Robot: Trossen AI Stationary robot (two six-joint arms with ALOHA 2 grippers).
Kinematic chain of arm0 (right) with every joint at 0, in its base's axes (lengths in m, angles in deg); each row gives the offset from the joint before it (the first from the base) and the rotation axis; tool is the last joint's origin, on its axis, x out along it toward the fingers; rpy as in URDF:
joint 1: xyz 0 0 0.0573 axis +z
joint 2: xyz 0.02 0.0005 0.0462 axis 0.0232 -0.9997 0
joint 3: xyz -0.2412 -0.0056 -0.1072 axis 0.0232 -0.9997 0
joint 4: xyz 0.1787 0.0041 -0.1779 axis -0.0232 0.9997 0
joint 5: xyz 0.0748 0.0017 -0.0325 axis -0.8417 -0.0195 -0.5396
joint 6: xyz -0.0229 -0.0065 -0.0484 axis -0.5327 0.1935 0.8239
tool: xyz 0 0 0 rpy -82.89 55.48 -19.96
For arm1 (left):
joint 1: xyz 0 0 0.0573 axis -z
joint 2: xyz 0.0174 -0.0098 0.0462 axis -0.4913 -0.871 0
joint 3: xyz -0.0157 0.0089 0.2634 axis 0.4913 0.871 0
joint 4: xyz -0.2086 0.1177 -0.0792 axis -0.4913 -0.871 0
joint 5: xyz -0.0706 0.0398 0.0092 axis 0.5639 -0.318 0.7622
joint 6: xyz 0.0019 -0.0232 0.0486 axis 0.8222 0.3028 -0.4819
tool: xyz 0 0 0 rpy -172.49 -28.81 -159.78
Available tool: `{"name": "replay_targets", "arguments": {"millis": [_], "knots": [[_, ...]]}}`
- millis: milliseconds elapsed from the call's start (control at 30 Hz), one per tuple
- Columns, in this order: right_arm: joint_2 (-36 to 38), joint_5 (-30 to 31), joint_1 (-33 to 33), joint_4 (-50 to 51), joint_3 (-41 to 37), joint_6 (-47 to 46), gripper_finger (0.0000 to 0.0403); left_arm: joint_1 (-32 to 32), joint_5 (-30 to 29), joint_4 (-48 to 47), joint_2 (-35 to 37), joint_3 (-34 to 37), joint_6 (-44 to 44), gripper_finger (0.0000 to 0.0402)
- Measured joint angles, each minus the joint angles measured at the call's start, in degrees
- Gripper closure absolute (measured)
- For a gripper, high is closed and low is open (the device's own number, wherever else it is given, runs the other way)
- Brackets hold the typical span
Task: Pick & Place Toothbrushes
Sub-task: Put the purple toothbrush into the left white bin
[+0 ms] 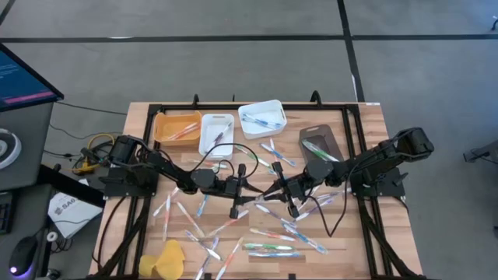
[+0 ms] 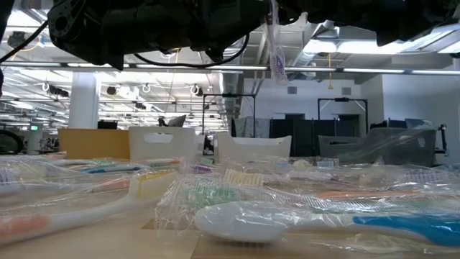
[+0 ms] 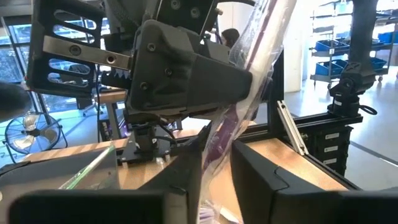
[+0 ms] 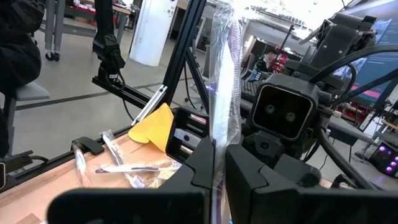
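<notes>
wrapped toothbrushes are lying nearest the low camera — a white-headed one with a blue handle [image 2: 302, 223] is filling the lower middle of that frame, its film crinkling over the bristles. more toothbrushes [image 1: 272, 247] are lying scattered over the lower half of the wooden table [image 1: 366, 132] in the high view, apparently waiting to be sorted.

both arms are meeting at mid-frame in the high view, and a single wrapped purple toothbrush [image 4: 222, 74] is hanging upright between them. right gripper [image 4: 219, 163] is pinching it — its fingers are pressing together on the lower part of the wrapper, so the handle is standing straight up through the middle of the right wrist frame. left gripper [image 3: 214, 168] is sitting around the same brush [image 3: 245, 81], fingers narrowing on it; i cannot tell whether they are already gripping. it reads as a hand-over in mid-air, probably to get a better hold or to pass the brush to the side nearer the bins.

bins are lining the upper middle of the high view: an orange bin [image 1: 176, 126], a white bin [image 1: 217, 134], a tilted white bin [image 1: 262, 118] and a dark tray [image 1: 319, 141], each already holding a brush or a few — likely sorting by colour. a yellow cloth lump [image 1: 166, 259] is resting at the lower left, clear of the work.

most of the pile is not yet placed.
</notes>
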Motion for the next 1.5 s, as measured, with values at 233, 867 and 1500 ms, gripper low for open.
{"name": "replay_targets", "arguments": {"millis": [233,867,1500], "knots": [[0.0,0.1,-0.2,0.7,0.0,-1.9,0.0387,0.0,0.1,-0.9,0.0,0.0,-0.3,0.039],[0.0,0.0,-1.8,3.5,0.0,-9.5,0.0236,-0.1,-0.4,-2.8,0.0,0.0,0.2,0.04],[10.5,-0.1,3.4,16.7,0.0,-15.4,0.0204,0.0,-1.1,-8.0,10.4,6.1,1.5,0.0401]]}}
